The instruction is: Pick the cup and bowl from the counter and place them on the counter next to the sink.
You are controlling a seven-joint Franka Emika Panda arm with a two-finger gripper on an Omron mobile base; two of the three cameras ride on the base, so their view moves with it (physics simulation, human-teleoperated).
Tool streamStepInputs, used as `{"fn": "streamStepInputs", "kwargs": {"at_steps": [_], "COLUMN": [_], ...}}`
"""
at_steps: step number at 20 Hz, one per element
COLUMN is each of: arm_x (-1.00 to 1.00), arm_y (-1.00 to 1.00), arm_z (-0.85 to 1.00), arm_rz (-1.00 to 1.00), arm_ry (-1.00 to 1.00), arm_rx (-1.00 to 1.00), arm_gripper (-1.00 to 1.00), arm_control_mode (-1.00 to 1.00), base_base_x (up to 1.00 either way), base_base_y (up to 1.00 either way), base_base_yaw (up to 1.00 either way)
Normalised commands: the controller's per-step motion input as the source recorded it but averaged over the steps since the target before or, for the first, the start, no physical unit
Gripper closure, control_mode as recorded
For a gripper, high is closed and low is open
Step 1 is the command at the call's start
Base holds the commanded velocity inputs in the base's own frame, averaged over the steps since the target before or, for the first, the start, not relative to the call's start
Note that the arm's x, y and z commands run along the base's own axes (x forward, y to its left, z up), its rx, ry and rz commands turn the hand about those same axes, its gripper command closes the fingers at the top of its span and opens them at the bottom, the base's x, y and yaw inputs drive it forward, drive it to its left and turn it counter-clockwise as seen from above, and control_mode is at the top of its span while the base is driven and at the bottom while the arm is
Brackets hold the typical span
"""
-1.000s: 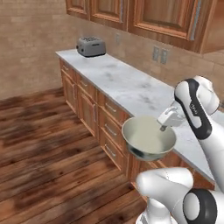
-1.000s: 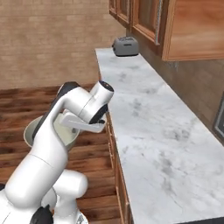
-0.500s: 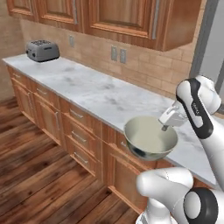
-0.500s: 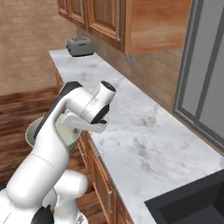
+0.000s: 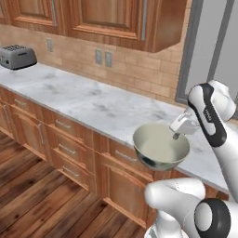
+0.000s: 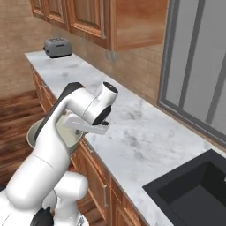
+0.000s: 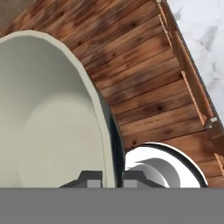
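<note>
Overhead, wooden cabinets (image 5: 116, 21) above marble counter (image 5: 93, 104)

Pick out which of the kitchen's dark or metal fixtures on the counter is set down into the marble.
The sink, a black basin sunk into the counter at the near right. The silver toaster stands on top, far along the counter.

Brown wooden wall cabinets (image 5: 107, 18) hang over a tan tiled backsplash (image 5: 130, 69) with outlets (image 5: 103, 57), a silver toaster (image 5: 17, 56) at the far end, a window (image 6: 196, 70), and dark plank floor (image 5: 32, 195).
</note>
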Motion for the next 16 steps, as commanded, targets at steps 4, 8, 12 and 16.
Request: {"fn": "streamStepInputs", "kwargs": {"at_steps": [4, 8, 12, 16], "arm_x": [0.0, 0.0, 0.0, 0.0], "arm_y": [0.0, 0.0, 0.0, 0.0], "arm_z": [0.0, 0.0, 0.0, 0.0], "arm_rz": [0.0, 0.0, 0.0, 0.0], "arm_ry": [0.0, 0.0, 0.0, 0.0], "arm_rx": [0.0, 0.0, 0.0, 0.0], "arm_gripper": [1.0, 1.0, 1.0, 1.0], "arm_control_mode": [1.0, 1.0, 1.0, 1.0], "base_base_x": [-0.83, -0.98, -0.37, 0.0], "base_base_y": [0.0, 0.0, 0.0, 0.0], "base_base_yaw": [-0.15, -0.08, -0.21, -0.49]}}
